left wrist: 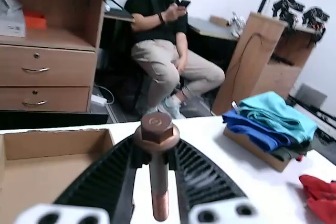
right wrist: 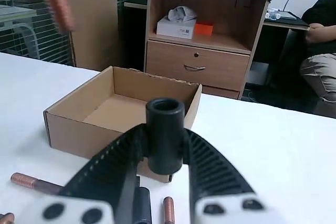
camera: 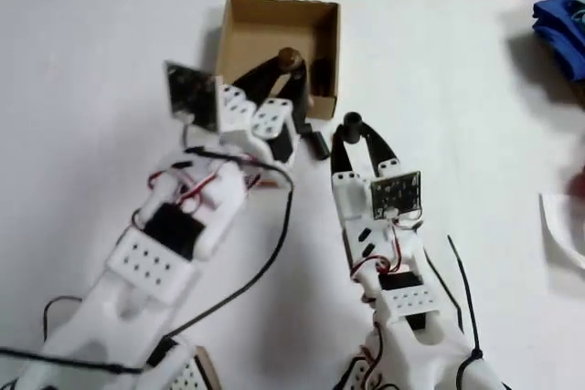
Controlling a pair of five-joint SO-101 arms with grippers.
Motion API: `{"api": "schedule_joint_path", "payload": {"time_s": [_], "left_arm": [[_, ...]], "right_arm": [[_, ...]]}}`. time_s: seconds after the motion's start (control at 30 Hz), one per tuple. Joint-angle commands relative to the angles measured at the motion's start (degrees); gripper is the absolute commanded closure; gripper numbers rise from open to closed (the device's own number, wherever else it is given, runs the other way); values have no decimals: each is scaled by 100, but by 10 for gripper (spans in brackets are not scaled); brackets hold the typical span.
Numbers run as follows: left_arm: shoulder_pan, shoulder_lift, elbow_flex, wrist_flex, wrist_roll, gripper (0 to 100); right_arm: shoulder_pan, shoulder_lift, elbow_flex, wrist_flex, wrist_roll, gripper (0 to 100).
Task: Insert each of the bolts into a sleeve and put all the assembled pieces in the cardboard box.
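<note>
Mid-assembly at the desk (camera: 457, 89): the left fingers (left wrist: 107, 179) are clamped on a copper bolt (left wrist: 156, 145) just below its hex head. Its shank hangs straight down between them, and the cardboard box (camera: 274, 15) lies under their tips. The right fingers (right wrist: 113, 163) pinch a black sleeve (right wrist: 165, 135) upright with its bore open on top, and the box sits just beyond their tips. A spare sleeve (camera: 317, 144) lies on the desk between the two sets of fingers, and loose bolts (right wrist: 31, 182) rest close below the right pair. The step in hand looks like the mating of this bolt and sleeve, which are held apart for now. The next move probably calls for carrying the bolt's tip over the bore, lining the two axes up squarely, then lowering it in before the joined piece goes into the box.
</note>
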Motion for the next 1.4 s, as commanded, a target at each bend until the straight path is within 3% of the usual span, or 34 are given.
{"api": "schedule_joint_path", "payload": {"time_s": [0.0, 0.63, 0.87, 1.0, 1.37], "left_arm": [[264, 475, -664, -123, -62, 973], [545, 976, -884, -114, -88, 973], [782, 1319, -954, -123, -1266, 974], [782, 1670, -1279, -114, -1284, 974], [791, 1451, -1314, 211, -1275, 974]], "right_arm": [[-75, -154, -35, -119, -35, 978], [-84, -154, -26, -92, 26, 978], [-251, -171, -26, 321, 149, 978], [-444, -207, -26, 303, 615, 978], [-180, -171, -26, 295, 615, 978]]}}
